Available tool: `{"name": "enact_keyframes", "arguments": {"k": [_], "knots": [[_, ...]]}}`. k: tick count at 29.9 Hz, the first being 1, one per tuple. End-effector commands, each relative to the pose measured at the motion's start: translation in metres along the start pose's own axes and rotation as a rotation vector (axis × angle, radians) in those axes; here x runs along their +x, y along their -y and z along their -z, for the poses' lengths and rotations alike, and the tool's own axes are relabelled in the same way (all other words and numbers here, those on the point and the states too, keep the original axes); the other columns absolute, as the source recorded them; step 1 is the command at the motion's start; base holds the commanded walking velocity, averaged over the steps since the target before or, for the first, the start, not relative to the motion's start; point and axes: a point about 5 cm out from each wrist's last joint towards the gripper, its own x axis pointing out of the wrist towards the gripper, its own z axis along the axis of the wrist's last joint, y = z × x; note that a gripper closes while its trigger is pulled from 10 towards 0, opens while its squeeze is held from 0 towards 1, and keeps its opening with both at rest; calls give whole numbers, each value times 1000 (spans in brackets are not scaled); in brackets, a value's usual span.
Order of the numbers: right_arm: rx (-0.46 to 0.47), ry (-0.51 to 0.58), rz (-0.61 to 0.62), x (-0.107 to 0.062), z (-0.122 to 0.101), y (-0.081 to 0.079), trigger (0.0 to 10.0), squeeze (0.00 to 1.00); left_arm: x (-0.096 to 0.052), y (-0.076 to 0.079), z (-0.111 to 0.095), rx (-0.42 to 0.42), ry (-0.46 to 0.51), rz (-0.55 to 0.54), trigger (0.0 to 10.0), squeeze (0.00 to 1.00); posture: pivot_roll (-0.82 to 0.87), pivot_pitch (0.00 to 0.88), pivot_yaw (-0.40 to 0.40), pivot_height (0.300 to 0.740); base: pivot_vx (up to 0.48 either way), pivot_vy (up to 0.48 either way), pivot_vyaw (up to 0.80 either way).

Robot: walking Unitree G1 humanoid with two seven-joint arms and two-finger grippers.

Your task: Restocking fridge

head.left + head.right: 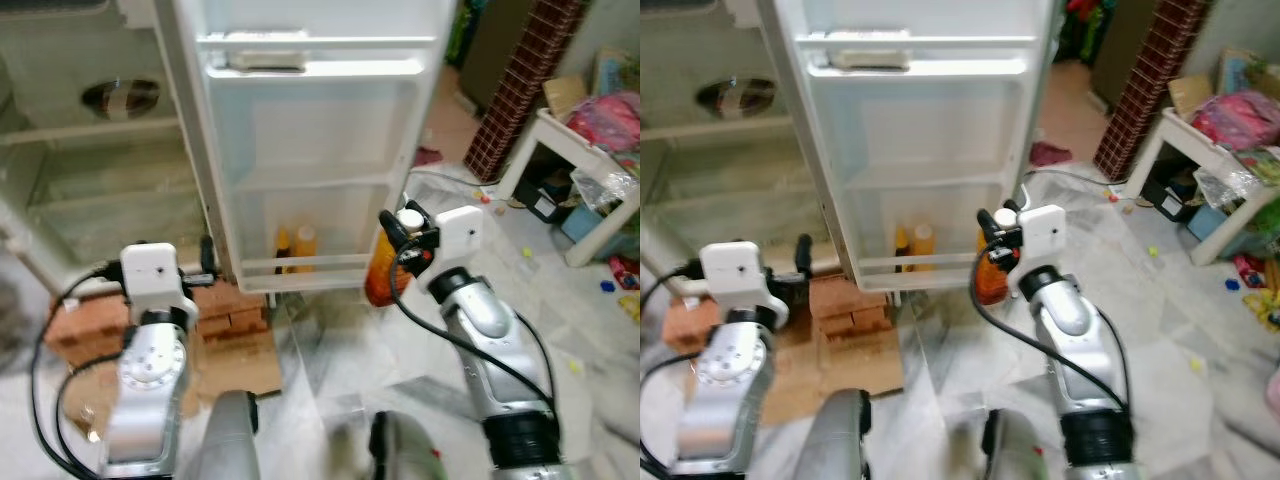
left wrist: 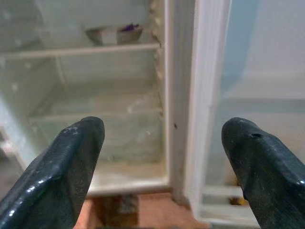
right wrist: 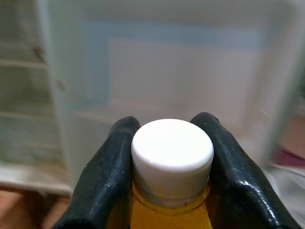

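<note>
Nearest the camera, two silver arms rise over a pale marbled tile floor (image 1: 330, 370). The right gripper (image 3: 169, 157) is clenched just below the white cap of an orange juice bottle (image 1: 383, 268), holding it upright just beside the right edge of the open fridge door (image 1: 320, 150). The left gripper (image 2: 164, 152) has its fingers spread wide with nothing between them, and faces the fridge interior (image 1: 90, 190). Below it, at near left, red bricks (image 1: 225, 310) rest on flattened cardboard (image 1: 235, 365) at the fridge's foot. Farther on, the door's lowest shelf (image 1: 300, 265) carries two more bottles (image 1: 295, 245), standing side by side. In the cabinet, a round dish (image 1: 120, 97) sits on an upper shelf. At far right stand a white table (image 1: 585, 160) piled with bags, scattered small toys, and a brick-patterned pillar (image 1: 520, 80).
</note>
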Motion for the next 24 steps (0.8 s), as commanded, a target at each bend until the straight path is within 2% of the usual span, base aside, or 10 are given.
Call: {"name": "enact_keyframes", "arguments": {"k": [1, 16, 18, 24], "knots": [[-35, 21, 30, -5, -5, 11, 10000, 0, 1, 11, -3, -11, 9, 30, 10000, 0, 50, 0, -32, 622, 289, 382, 0], [-65, 28, 18, -4, -6, 12, 10000, 0, 1, 14, -4, -6, 16, 36, 10000, 0, 48, 0, -34, 622, 339, 331, 0], [-63, 28, 20, -4, -6, 12, 10000, 0, 1, 14, -3, -3, 12, 36, 10000, 0, 48, 0, -33, 622, 338, 0, 0], [-62, 28, 28, -3, -6, 13, 10000, 0, 0, 15, -2, 4, 8, 44, 10000, 0, 47, 0, -33, 622, 0, 0, 0]]}}
